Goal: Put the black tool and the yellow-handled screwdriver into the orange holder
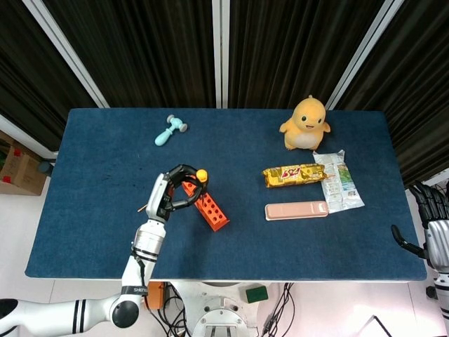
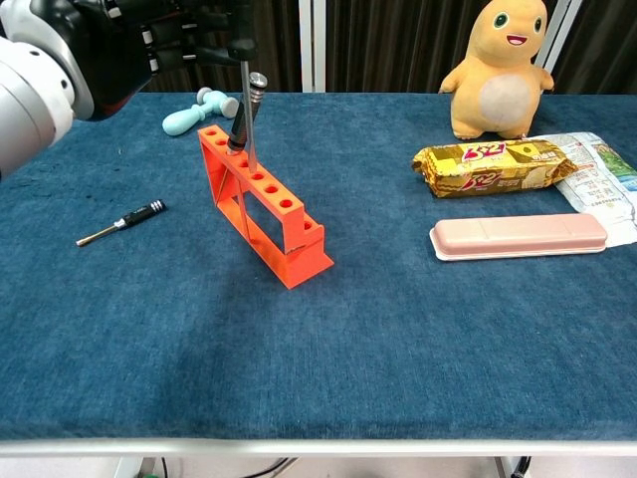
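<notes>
left robot hand (image 1: pixel 170 196): grasping the yellow-handled screwdriver (image 1: pixel 201 175), shaft upright, tip at the holder's row of holes
right robot hand (image 1: pixel 436 226): off the tabletop's right edge, fingers spread, holding nothing
orange holder (image 2: pixel 261 202): on the blue tabletop (image 2: pixel 398 319), left of centre
black tool (image 2: pixel 246 110): standing tilted in a hole near the holder's far end
small black screwdriver (image 2: pixel 121 221): lying flat, left of the holder
</notes>
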{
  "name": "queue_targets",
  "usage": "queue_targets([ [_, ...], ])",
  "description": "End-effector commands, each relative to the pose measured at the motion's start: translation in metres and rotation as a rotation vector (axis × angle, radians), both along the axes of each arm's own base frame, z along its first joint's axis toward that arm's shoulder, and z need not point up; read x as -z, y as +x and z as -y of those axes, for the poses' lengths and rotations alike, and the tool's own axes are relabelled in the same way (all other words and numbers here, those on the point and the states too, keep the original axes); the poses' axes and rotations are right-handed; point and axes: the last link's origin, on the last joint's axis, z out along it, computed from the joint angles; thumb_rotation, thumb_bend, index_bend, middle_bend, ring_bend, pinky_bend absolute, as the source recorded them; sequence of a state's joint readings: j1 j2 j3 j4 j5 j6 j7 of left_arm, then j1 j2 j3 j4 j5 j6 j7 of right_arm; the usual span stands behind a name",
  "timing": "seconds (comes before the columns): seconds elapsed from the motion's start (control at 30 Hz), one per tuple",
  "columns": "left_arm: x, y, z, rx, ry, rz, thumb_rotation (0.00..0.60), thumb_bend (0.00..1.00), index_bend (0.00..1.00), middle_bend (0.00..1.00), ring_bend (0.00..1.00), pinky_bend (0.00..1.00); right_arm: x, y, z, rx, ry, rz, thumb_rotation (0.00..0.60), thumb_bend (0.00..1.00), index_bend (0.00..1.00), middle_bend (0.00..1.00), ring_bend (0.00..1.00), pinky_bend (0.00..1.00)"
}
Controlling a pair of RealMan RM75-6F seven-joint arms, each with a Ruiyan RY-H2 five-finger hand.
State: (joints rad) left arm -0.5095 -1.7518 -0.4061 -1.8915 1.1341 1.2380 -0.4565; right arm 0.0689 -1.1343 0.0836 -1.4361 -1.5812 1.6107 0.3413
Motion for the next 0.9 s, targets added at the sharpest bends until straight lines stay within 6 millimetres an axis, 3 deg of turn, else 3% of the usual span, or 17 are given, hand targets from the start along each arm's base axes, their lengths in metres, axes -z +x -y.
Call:
queue_targets([
  [0.03, 0.000, -0.001, 0.000, 0.005, 0.009, -0.004, 0.600, 0.35, 0.66, 0.48, 0.35, 0.44, 0.001, 0.001, 0.001, -0.001, 0.002, 0.003, 0.600, 0.34, 0.00, 0.00, 0.00, 0.00],
  [0.9, 0.019, -0.005, -0.004, -0.003, -0.036, -0.015, 0.600, 0.35, 0.66, 0.48, 0.35, 0.44, -0.002, 0.001, -0.002, -0.012, -0.001, 0.014, 0.600, 0.34, 0.00, 0.00, 0.00, 0.00],
])
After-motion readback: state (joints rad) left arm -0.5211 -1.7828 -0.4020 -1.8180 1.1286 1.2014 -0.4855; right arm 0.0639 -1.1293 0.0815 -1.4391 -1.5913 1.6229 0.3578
